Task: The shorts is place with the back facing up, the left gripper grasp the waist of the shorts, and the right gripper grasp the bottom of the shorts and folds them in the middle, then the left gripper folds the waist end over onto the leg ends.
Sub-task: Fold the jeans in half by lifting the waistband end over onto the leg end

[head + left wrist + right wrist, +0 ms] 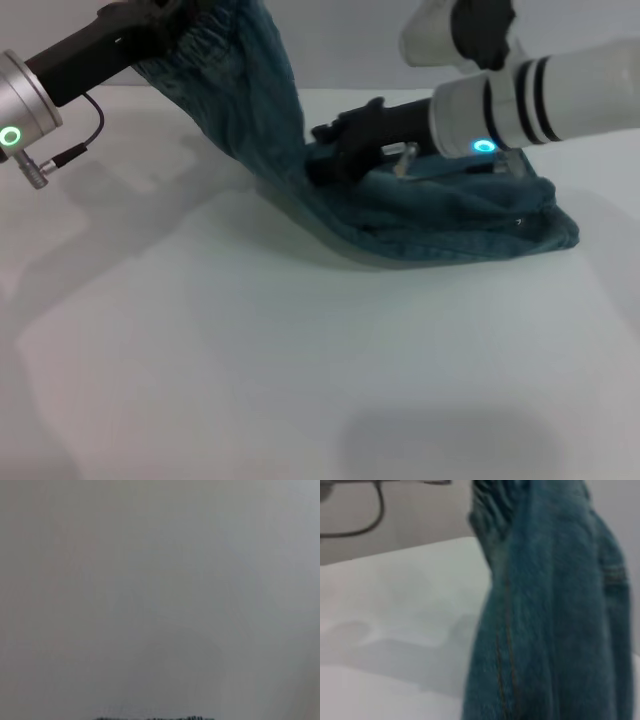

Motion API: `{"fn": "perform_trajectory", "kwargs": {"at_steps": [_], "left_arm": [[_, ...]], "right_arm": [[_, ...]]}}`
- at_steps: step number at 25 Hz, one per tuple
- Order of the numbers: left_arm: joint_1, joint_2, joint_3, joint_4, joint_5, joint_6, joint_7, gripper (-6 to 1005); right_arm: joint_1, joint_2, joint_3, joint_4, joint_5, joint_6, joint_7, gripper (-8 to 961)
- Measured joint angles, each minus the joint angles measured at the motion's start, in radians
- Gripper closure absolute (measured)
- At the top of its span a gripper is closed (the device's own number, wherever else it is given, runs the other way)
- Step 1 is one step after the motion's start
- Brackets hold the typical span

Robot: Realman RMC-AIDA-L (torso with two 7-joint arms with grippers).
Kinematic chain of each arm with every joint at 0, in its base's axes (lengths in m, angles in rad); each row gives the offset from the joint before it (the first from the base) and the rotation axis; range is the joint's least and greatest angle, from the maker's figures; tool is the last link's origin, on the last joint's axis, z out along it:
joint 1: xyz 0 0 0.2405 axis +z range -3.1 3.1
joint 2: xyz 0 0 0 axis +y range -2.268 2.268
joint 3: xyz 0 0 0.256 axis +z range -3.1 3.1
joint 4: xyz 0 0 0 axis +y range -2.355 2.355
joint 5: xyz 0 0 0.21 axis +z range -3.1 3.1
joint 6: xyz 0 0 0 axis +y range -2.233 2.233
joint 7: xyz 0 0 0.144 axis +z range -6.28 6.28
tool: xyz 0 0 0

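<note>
The left hand (165,25) is clamped on the waist (215,35), holding it up high. The shorts (420,215) hang down to the white counter (250,350). The right hand (330,150) presses them; I cannot tell its grip.

The scene is viewed by the head camera from above and behind, looking forward and down over the white table (250,380), with both arms entering from the upper corners. The right wrist camera is held close to the shorts (550,610), facing the hanging denim and the table beyond; this cloth is shared with the head view. Only blank grey is shown by the left wrist camera.
</note>
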State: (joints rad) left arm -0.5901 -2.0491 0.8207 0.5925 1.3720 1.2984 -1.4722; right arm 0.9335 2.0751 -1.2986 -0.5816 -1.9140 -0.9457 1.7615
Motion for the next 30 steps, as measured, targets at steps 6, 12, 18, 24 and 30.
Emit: {"fn": "perform_trajectory", "kwargs": {"at_steps": [6,12,18,24,30], "left_arm": [[0.002,0.0,0.0,-0.002,0.002,0.0,0.004,926],[0.01,-0.001,0.0,-0.004,0.002,0.0,0.005,926],[0.014,-0.002,0.001,-0.005,0.002,0.001,0.006,928],[0.018,-0.002,0.009,-0.005,0.002,0.001,0.007,928],[0.021,-0.002,0.009,-0.005,0.002,0.001,0.009,927]], "right_arm": [[0.04,0.002,-0.034,-0.016,0.0,-0.054,0.024,395],[0.077,0.002,-0.066,-0.025,0.0,-0.068,0.081,395],[0.098,0.002,-0.067,-0.046,0.001,-0.092,0.097,396],[0.104,0.002,-0.067,-0.078,0.004,-0.095,0.111,396],[0.101,0.002,-0.066,-0.071,0.001,-0.09,0.113,395]]}}
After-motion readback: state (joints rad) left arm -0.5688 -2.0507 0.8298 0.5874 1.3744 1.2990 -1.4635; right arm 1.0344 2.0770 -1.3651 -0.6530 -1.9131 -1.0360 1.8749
